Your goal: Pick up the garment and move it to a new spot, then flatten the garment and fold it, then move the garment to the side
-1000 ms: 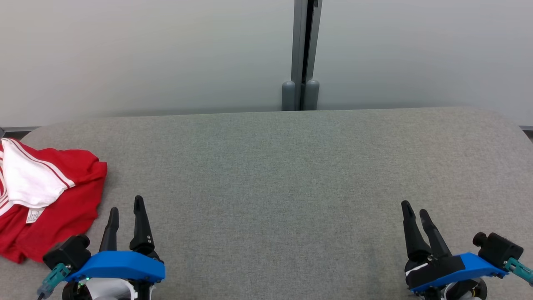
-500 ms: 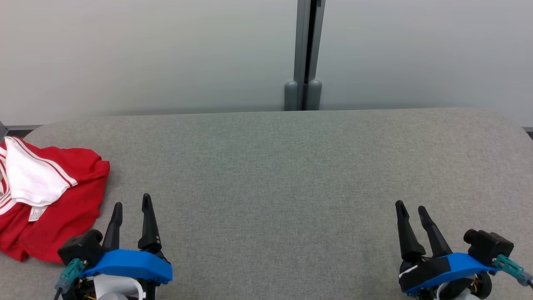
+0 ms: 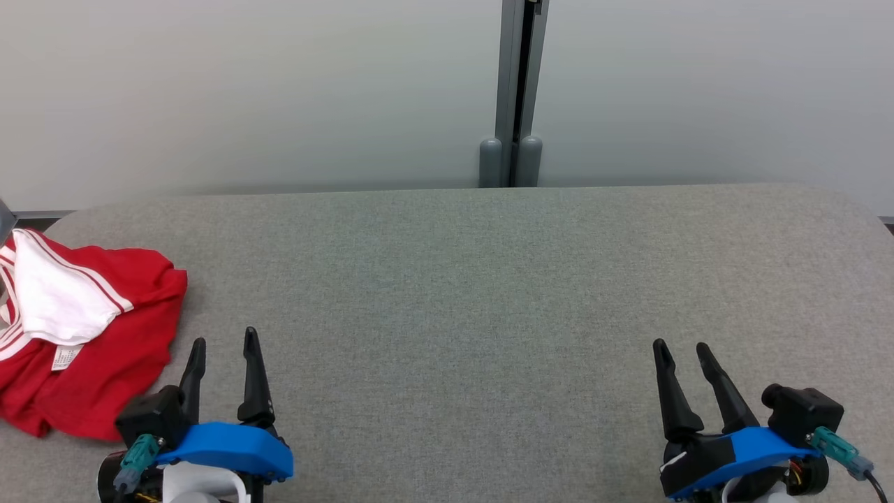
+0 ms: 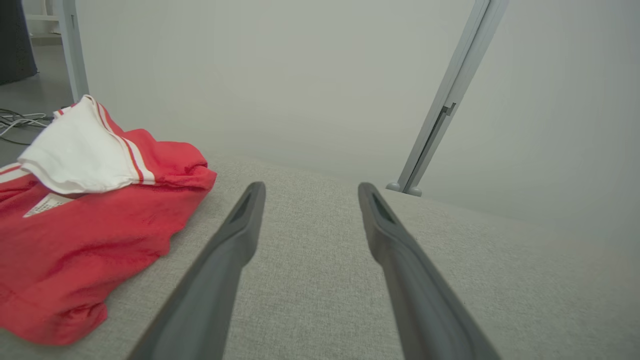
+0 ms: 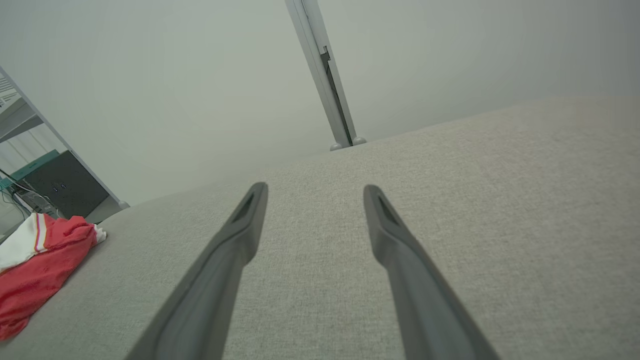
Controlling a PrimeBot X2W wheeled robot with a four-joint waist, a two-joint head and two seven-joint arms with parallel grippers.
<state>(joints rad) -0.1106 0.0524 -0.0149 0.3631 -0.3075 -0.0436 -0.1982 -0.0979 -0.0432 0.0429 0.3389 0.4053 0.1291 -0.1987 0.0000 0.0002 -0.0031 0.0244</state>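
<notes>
So, left gripper [image 3: 224, 337]: fingers spread, nothing between them, low over the near-left of the table, just beside the garment's near edge.
right gripper [image 3: 679, 346]: fingers spread too, empty, near-right and well apart from the garment.
table [image 3: 454, 293]: grey fabric top.
garment [image 3: 105, 328]: red crumpled heap at the table's left end, with a white striped panel [image 3: 56, 300] flopped over the top and a care label [image 3: 63, 358] showing. Part of it runs off the head view's left side.
risk, grasp: pinching only the top flap would likely unroll the heap, so it drags instead of lifting.
risk, edge: the heap sits at the table's end — a sideways nudge from the left fingers could shove it off.
risk, reach: the right arm has to cross most of the table and could crowd the left one.
risk, surface: the cloth top probably grabs fabric, so sliding may bunch it.
head view adds: both grippers together and their spacing to the heap.
left wrist view adds: how high the heap stands, the lifted lip of the white panel, and cables [image 4: 20, 122] on the floor beyond.
right wrist view adds: a dark cabinet [image 5: 65, 187] past the heap — hidden from the head.
post [image 3: 513, 91]: grey upright, farthest back against the wall.
</notes>
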